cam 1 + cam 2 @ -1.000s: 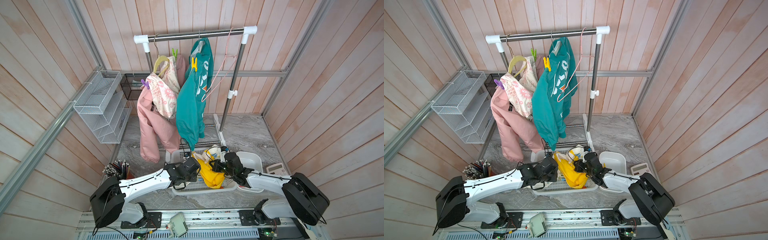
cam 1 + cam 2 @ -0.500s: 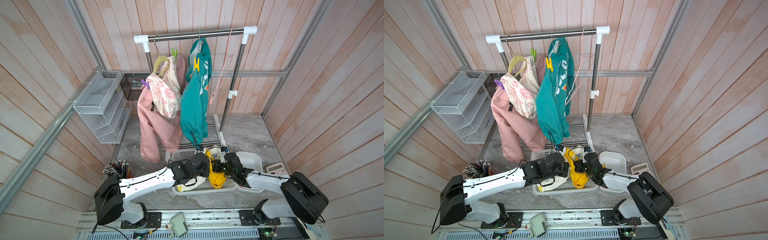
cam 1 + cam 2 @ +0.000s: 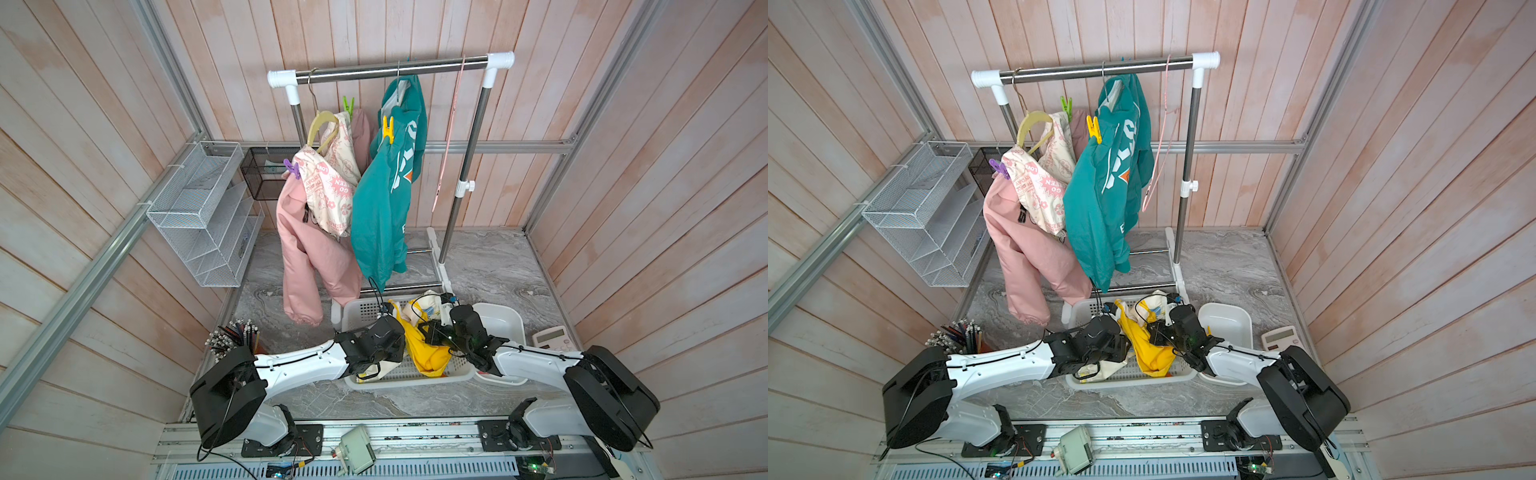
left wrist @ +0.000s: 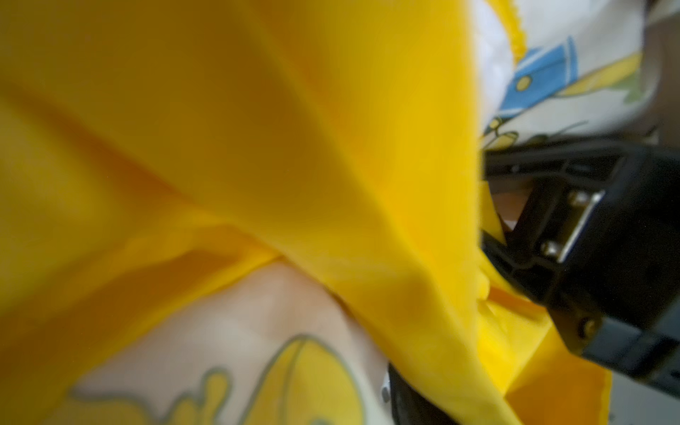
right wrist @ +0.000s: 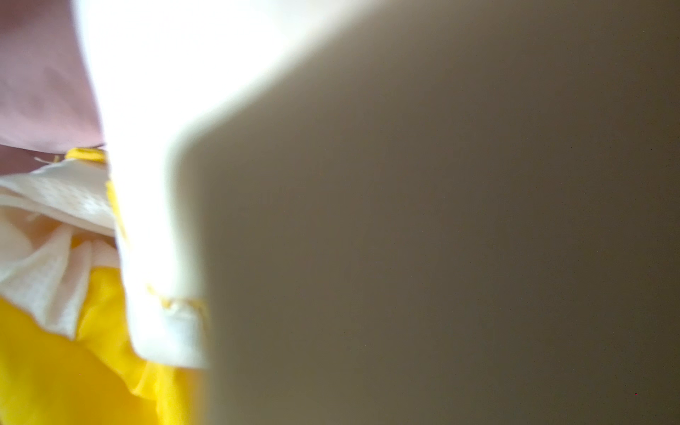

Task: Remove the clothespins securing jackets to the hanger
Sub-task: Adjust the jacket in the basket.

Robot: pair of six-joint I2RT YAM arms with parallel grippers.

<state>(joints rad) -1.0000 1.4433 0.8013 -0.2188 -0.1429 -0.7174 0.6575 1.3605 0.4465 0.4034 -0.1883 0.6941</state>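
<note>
Clothespins: we count three clipped on hung jackets, and more lie in the white tub. A bright green plastic clothespin (image 3: 348,104) sits at the pink jacket's far shoulder, a yellow plastic clothespin (image 3: 387,129) on the teal jacket's shoulder, and a purple plastic clothespin (image 3: 292,168) on the pink jacket's near shoulder.
Hung jackets: the pink hooded jacket with cream print lining (image 3: 309,253) and the teal hooded jacket with white lettering (image 3: 380,216) hang touching on the steel-railed clothes rack (image 3: 436,66).
Third jacket: the yellow hooded jacket with cartoon lining (image 3: 426,353) lies crumpled in a white slotted plastic basket (image 3: 361,309) on the grey marbled surface (image 3: 490,266).
Right gripper (image 3: 430,332): pressed together on a fold of the yellow jacket.
Left gripper (image 3: 392,338): against the same jacket; we cannot tell how its jaws stand.
In the way: cloth close to the lens fills both wrist views, and the teal hem hangs near the basket's far rim.
Around: a white plastic tub (image 3: 505,322) just beside the basket, a white calculator (image 3: 552,338), a bundle of pencils (image 3: 232,336), a white wire shelf (image 3: 199,208), a black mesh bin (image 3: 262,174), an empty thin pink hanger (image 3: 449,137).
</note>
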